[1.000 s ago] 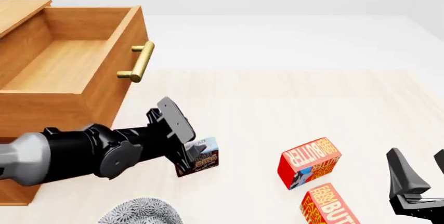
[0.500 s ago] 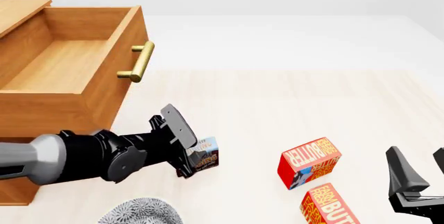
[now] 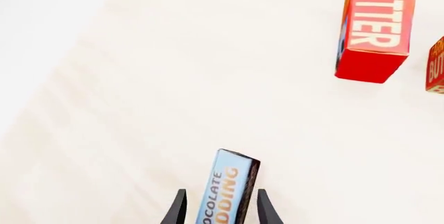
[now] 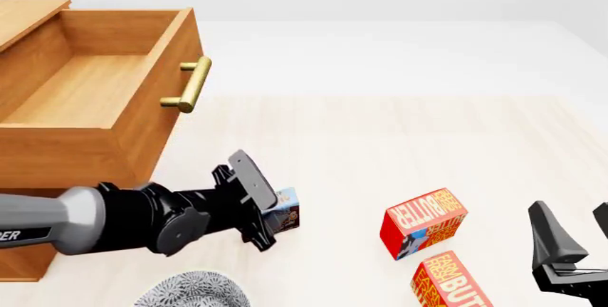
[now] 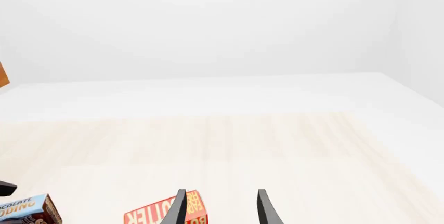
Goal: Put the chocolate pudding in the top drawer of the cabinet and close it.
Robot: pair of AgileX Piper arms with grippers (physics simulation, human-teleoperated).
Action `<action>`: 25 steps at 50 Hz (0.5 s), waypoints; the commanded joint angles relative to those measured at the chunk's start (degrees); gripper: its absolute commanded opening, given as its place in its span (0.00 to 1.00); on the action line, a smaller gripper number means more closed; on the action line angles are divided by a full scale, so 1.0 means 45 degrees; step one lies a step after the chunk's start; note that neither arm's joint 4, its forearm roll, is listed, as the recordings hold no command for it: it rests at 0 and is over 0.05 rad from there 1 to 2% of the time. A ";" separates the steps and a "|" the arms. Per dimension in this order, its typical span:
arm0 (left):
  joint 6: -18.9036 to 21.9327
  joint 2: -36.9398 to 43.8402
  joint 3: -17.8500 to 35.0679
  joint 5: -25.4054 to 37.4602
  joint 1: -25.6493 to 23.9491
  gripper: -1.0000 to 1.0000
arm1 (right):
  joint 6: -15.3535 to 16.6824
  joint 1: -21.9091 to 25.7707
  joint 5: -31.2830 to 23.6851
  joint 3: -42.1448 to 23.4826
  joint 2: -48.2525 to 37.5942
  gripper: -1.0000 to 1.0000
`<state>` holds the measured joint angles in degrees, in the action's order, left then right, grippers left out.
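orange-brown wood top drawer point(image 4: 95, 90) of the cabinet point(image 4: 28, 8) is pulled open at far left. left gripper point(image 3: 220, 211) is open w/ the chocolate pudding point(image 4: 283, 216) betw both fingers on the table point(image 4: 399, 143), near-right of drawer w/ butter boxes point(image 4: 425, 223) further right. right gripper point(image 5: 220, 208) sits spread apart, holding nothing, near right.

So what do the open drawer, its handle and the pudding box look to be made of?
The top drawer looks like orange-brown wood with a smooth matte finish: faint grain shows on its panels. Its handle looks like brass, a golden bar with a soft sheen. The pudding box looks like printed cardboard, with flat faces, sharp edges and lettering. These are renders, so this goes by looks only.
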<state>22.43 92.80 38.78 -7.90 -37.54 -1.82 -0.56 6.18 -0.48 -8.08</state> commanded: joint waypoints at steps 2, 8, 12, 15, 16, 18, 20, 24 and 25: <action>-0.0244 0.0321 -0.0025 -0.0203 -0.0098 1.00 | 0.0001 0.0001 0.0029 0.0004 -0.0026 1.00; -0.0348 0.0511 -0.0140 -0.0448 -0.0053 1.00 | -0.0001 0.0001 0.0058 0.0001 -0.0058 1.00; -0.0441 0.0600 -0.0196 -0.0552 -0.0081 1.00 | 0.0000 0.0002 0.0052 -0.0003 -0.0055 1.00; -0.0515 0.0670 -0.0215 -0.0613 -0.0122 1.00 | 0.0002 0.0003 0.0053 -0.0005 -0.0057 1.00; -0.0516 0.0677 -0.0206 -0.0607 -0.0118 1.00 | -0.0001 0.0002 0.0054 -0.0005 -0.0061 1.00; -0.0593 0.0742 -0.0229 -0.0670 -0.0129 1.00 | 0.0000 0.0003 0.0059 -0.0006 -0.0066 1.00; -0.0602 0.0789 -0.0246 -0.0715 -0.0105 1.00 | 0.0000 0.0002 0.0060 -0.0007 -0.0068 1.00; -0.0729 0.0838 -0.0250 -0.0728 -0.0115 1.00 | 0.0000 0.0002 0.0080 -0.0008 -0.0089 1.00; -0.0744 0.0841 -0.0261 -0.0743 -0.0103 1.00 | 0.0001 0.0002 0.0081 -0.0008 -0.0089 1.00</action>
<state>20.69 95.31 38.31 -10.75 -37.66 -1.82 -0.55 6.44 -0.51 -8.36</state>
